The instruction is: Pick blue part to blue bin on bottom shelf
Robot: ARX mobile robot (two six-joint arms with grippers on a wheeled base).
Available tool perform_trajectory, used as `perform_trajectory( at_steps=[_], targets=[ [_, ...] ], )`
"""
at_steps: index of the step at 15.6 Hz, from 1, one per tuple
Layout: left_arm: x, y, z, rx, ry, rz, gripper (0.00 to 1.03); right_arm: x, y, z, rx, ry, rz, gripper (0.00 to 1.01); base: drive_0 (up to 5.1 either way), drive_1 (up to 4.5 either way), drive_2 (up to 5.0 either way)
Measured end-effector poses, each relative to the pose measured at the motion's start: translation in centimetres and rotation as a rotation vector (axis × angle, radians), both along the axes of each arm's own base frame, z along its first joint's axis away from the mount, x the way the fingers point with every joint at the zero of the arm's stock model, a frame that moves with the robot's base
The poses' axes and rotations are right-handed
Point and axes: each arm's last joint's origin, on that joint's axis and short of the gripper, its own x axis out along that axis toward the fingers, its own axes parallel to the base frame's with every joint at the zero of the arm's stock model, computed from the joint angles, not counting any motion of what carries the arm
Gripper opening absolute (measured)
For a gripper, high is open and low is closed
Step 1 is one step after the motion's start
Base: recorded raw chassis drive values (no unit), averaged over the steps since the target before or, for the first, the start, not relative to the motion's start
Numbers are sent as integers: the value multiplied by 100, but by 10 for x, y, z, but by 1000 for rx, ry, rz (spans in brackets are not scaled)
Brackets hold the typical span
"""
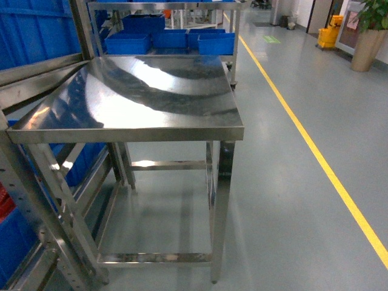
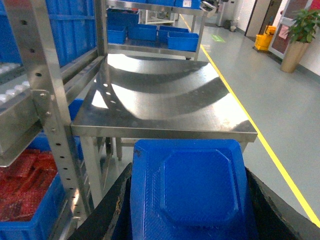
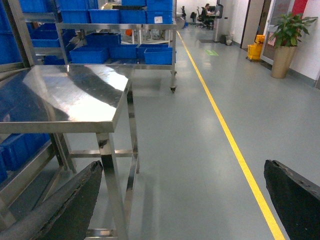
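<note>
Your left gripper (image 2: 187, 200) holds the flat blue moulded plastic part (image 2: 192, 192), carried level for transport; the right gripper (image 3: 180, 200) gapes wide, empty. The red-pouched blue plastic bin (image 2: 30, 227) sits lower left.

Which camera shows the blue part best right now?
Left wrist view: the blue part fills the lower frame, held between the left gripper fingers. Head and right wrist views show none of it; right wrist shows only the open, empty right gripper.
</note>
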Motion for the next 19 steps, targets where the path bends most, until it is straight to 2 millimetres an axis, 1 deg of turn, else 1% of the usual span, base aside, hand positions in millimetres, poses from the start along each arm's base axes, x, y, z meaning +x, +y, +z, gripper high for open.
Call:
perform_trajectory(
  at_steps=[19],
  targets=[
    [0,0,0,0,-1,2,44,0,0,0,0,-3,4,98,-479,262,262]
  ],
)
